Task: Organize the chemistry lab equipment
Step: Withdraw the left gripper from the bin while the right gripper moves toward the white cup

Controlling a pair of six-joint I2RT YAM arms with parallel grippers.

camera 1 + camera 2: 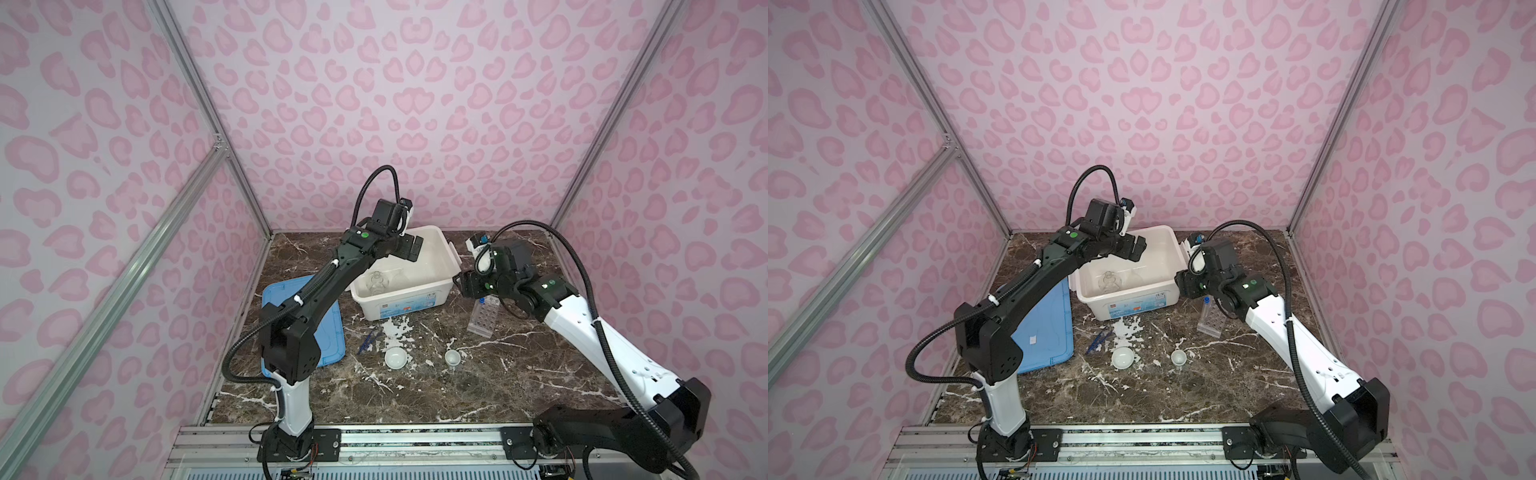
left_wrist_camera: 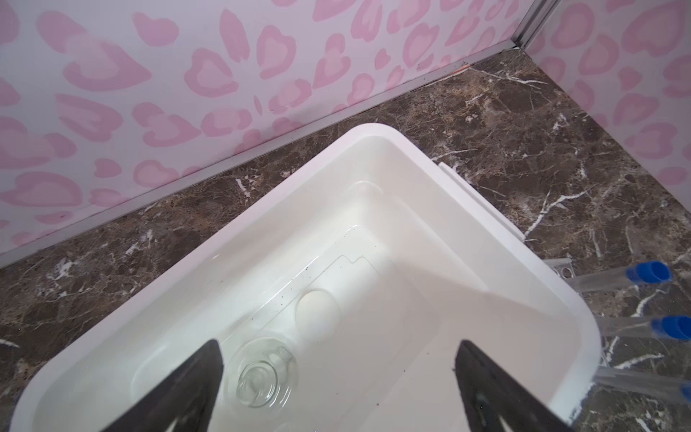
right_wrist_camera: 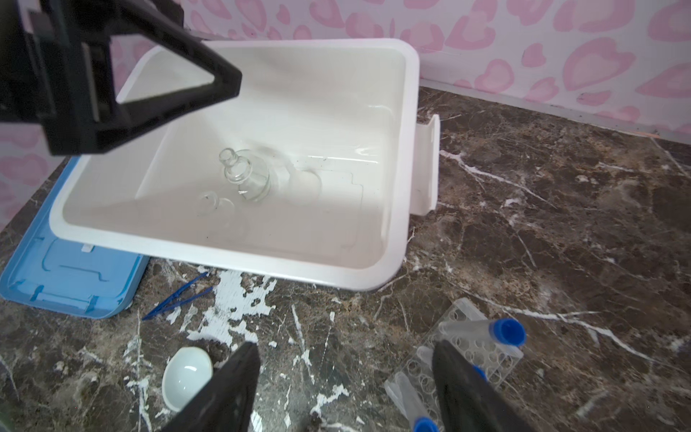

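Note:
My left gripper [image 1: 411, 249] [image 2: 338, 344] hangs open over the white bin [image 1: 399, 305], holding nothing. On the bin floor below it stands a clear glass flask [image 2: 263, 374] [image 3: 248, 175], with a smaller glass piece [image 3: 215, 204] beside it. My right gripper [image 1: 462, 286] [image 3: 344, 346] is open and empty, right of the bin, above the marble table. Beside it lies the clear holed rack [image 1: 482, 318] [image 3: 460, 359] with blue-capped test tubes [image 3: 482, 331]. Two white bowls [image 1: 395, 358] [image 1: 451, 357] and dark blue tweezers [image 1: 370, 338] lie in front of the bin.
A flat blue lid [image 1: 328, 340] lies left of the bin, partly under my left arm. The pink patterned walls close in the table at the back and on both sides. The bin's side handle [image 3: 430, 164] sticks out toward my right gripper.

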